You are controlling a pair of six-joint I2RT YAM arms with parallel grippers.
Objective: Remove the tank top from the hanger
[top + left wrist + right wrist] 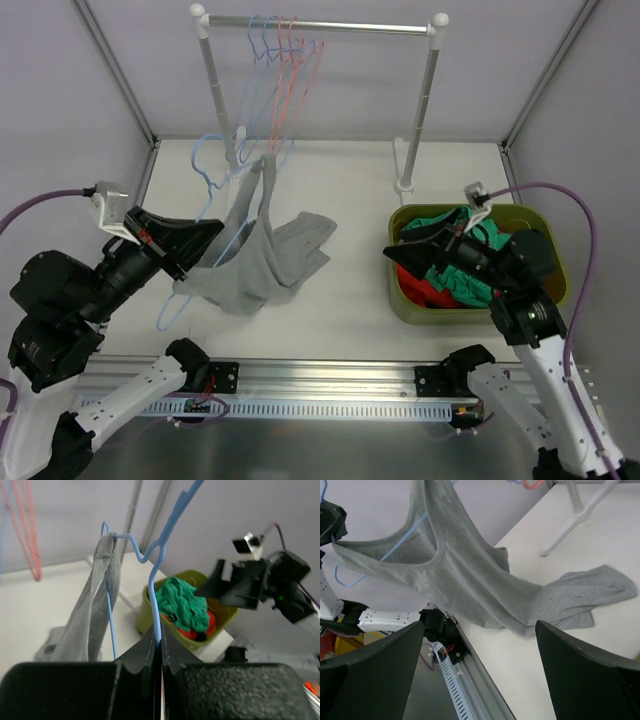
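One tank top (95, 611) beside left fingers (136, 656)

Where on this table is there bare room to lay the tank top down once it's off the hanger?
Bare table lies between the tank top and the green bin, running back to the rack's right post. The left side is crowded: the left hand grips the blue hanger there.

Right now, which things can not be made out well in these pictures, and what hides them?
Left wrist view: the left gripper, shut on the blue hanger, blocks the tank top lower part.
Top view: the tank top covers the middle of the blue hanger.
Right wrist view: the top edge cuts off where the tank top hangs.
Top view: the right gripper and its arm cover most clothes in the green bin.
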